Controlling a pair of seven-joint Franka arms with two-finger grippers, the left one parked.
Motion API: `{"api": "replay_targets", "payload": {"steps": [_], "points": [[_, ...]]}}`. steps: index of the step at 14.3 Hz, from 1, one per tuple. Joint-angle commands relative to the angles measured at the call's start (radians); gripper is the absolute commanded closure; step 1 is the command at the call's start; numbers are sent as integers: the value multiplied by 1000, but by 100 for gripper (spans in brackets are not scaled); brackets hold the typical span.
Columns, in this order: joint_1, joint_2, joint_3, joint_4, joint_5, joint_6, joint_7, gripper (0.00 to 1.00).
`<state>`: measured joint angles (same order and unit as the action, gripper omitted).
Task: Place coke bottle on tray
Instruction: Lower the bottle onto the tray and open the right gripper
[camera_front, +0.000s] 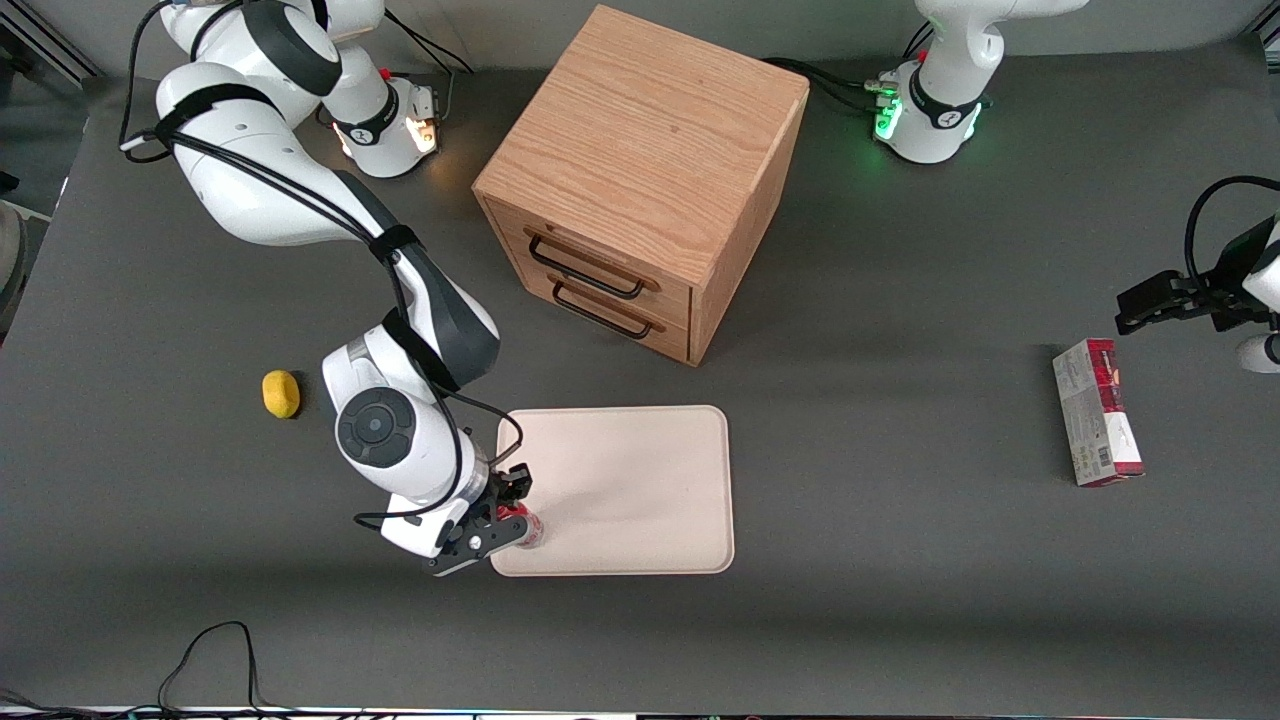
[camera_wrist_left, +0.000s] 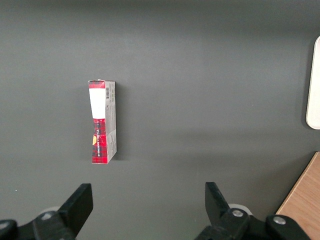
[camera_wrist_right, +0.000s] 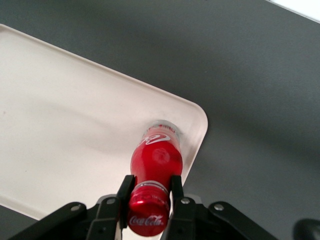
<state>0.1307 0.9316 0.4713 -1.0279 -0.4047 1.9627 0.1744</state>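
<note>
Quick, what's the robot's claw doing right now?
Gripper: fingers shut on the coke bottle at its neck, over a corner of the tray.

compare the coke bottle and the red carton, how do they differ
The coke bottle is round and slim; the carton is a flat-sided box. The bottle is held upright at the tray's corner, the hand shut on its neck; the carton lies flat on the table toward the parked arm's end, untouched. The bottle is mostly red; the carton is mostly white with red parts.
</note>
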Motion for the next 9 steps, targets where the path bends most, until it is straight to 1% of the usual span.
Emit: {"api": "replay_targets", "payload": {"steps": [1, 5, 7, 8, 9], "points": [[1, 16, 10, 19, -37, 22, 57, 0], [0, -2, 9, 11, -34, 33, 60, 0], [-16, -45, 9, 3, -19, 18, 73, 0], [-35, -92, 10, -35, -8, -14, 83, 0], [-63, -155, 7, -87, 39, -39, 82, 0]]}}
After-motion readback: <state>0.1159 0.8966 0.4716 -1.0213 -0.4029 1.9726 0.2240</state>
